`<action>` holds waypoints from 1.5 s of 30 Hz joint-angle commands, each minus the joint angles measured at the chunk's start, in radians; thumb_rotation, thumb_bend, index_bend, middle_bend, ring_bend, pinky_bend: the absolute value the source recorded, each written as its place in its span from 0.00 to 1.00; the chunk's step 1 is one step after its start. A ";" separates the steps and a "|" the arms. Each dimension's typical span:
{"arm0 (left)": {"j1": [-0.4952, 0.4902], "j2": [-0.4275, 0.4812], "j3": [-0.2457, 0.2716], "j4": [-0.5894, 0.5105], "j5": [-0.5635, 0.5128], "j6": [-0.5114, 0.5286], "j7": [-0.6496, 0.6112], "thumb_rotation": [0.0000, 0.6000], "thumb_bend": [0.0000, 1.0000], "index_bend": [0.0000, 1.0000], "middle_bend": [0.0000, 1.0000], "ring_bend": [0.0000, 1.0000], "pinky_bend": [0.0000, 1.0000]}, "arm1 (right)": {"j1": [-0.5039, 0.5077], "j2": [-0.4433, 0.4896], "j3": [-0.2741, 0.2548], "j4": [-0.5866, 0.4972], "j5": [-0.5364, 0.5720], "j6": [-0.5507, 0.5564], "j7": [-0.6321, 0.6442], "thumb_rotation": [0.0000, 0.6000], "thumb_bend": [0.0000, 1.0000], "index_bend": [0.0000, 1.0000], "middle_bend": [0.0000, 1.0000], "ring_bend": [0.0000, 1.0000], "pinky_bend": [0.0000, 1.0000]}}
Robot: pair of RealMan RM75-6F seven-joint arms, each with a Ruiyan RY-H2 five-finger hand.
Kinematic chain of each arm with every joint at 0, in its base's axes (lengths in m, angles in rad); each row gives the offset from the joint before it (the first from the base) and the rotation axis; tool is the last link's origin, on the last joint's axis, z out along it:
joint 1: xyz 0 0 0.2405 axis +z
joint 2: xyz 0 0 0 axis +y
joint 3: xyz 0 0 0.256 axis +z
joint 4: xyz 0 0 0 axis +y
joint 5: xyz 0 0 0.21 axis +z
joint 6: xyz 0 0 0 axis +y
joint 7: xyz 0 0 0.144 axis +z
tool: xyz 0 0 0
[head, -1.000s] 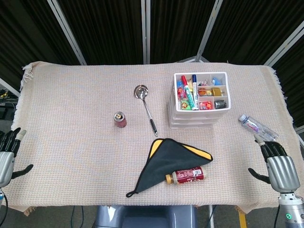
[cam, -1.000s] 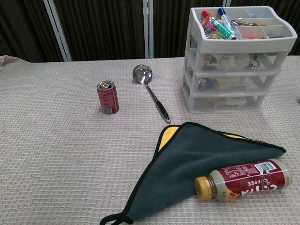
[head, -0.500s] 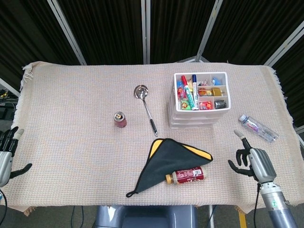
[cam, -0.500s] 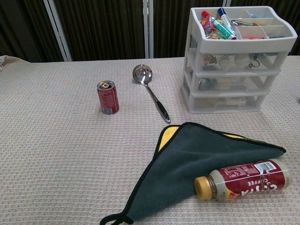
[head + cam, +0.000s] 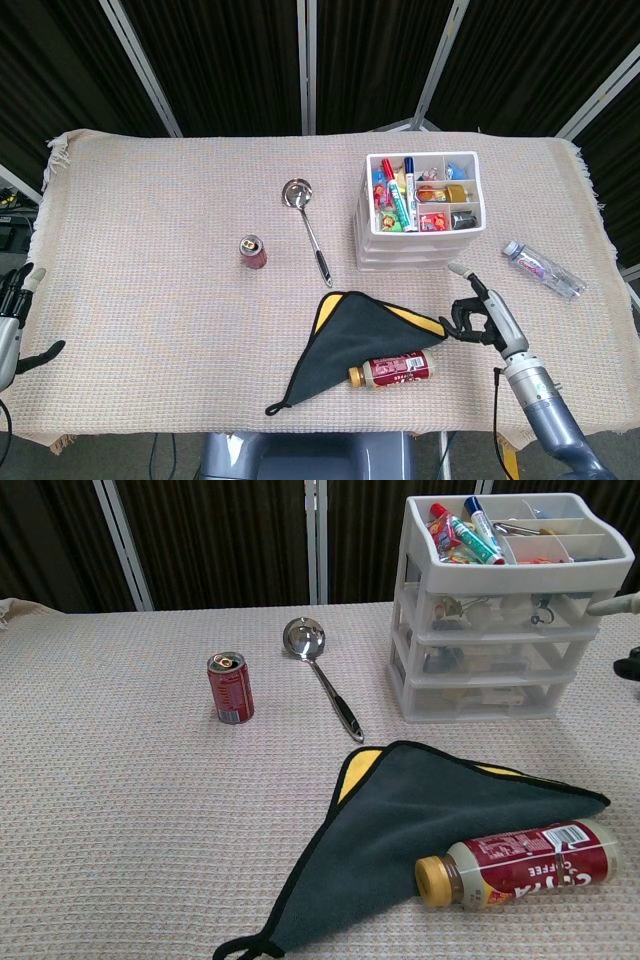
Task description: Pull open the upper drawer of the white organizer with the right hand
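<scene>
My right hand (image 5: 482, 315) is over the counter (image 5: 150, 220), just in front of the white organizer (image 5: 418, 212) and a bit to its right. It holds nothing. One finger points up toward the organizer and the others are bent a little. It is not touching the organizer. In the chest view I can only see a fingertip at the right edge.

The organizer stands at the back right of the counter. Its top tray is full of markers (image 5: 397, 198) and small bits. The upper drawer (image 5: 500, 610) sits right under that tray, and it is pushed in.

My left hand (image 5: 10, 325) is way over at the left edge of the counter, with its fingers apart and nothing in it.

A dark cloth (image 5: 355, 340) with a yellow side lies in front of the organizer. A coffee bottle (image 5: 392, 369) lies on the cloth's near edge. A red can (image 5: 252, 252) stands near a metal ladle (image 5: 306, 227). A clear water bottle (image 5: 542, 268) lies to the right of the organizer.
</scene>
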 commanded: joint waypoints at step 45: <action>-0.011 0.003 0.005 -0.001 -0.013 -0.037 -0.008 1.00 0.08 0.00 0.00 0.00 0.00 | 0.103 -0.229 0.160 0.146 0.255 -0.175 0.109 1.00 0.28 0.22 0.78 0.80 0.56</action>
